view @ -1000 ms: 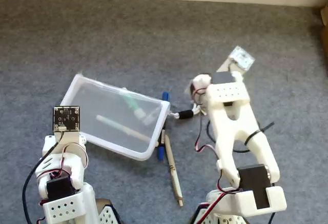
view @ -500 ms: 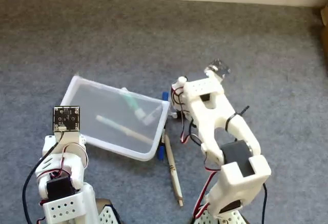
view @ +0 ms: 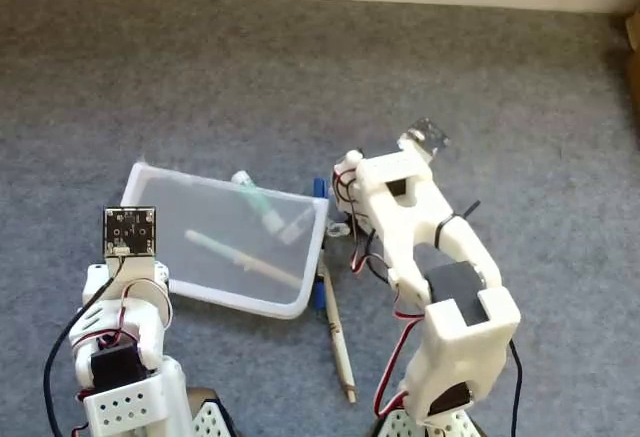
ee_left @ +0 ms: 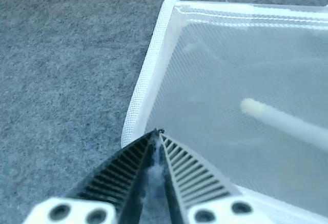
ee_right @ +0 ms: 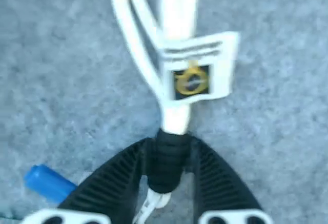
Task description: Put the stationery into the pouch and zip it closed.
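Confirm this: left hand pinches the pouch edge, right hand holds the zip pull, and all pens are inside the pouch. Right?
Not all: the high view shows a beige pen and a blue pen lying outside, beside the pouch. The left hand does not pinch the pouch edge, but the right hand holds the zip pull.

The worktop [view: 300,77] is covered in a speckled grey weave. The pouch [view: 225,300] is made of translucent white mesh and is edged with a solid white band. Through the mesh a cream pen [view: 245,257] and a green-and-white pen [view: 258,205] are seen. A blue pen [view: 316,297] and a beige pen [view: 338,342] are also seen. The left claw [ee_left: 156,137] and the right claw [ee_right: 171,144] are black and marked with ribbed lines. The zip pull [ee_right: 165,162] is white with a black sleeve, and its tag [ee_right: 197,70] is white with a yellow-and-black mark.
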Robot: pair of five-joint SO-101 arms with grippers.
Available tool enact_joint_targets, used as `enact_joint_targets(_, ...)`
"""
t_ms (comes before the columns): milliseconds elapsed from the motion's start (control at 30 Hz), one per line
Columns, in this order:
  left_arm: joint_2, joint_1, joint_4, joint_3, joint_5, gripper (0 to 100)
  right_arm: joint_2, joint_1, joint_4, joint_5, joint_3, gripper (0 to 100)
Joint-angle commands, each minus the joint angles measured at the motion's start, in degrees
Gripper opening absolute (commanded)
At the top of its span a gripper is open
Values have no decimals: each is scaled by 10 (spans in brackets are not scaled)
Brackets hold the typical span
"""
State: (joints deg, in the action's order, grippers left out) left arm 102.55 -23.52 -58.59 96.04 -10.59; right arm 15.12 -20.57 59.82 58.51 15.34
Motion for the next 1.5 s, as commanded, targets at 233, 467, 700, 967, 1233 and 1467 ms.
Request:
enact_joint_targets(233,7,-9,-6,11,4,11,-13,42,11,-44,-24,4)
enact_joint_targets(467,7,-9,-6,11,4,11,-82,36,50,-86,-72,4)
enact_joint_targets(700,7,-9,-6,11,4,11,-182,-13,51,-133,-75,4)
enact_joint_targets(967,7,-8,-6,11,4,11,-266,-67,45,-175,-127,4)
enact_joint_targets(1233,7,-8,-5,11,4,11,-271,-73,44,-229,-257,4)
enact_joint_targets(1467,7,-8,-4,11,4,11,-260,-73,10,-302,-370,4)
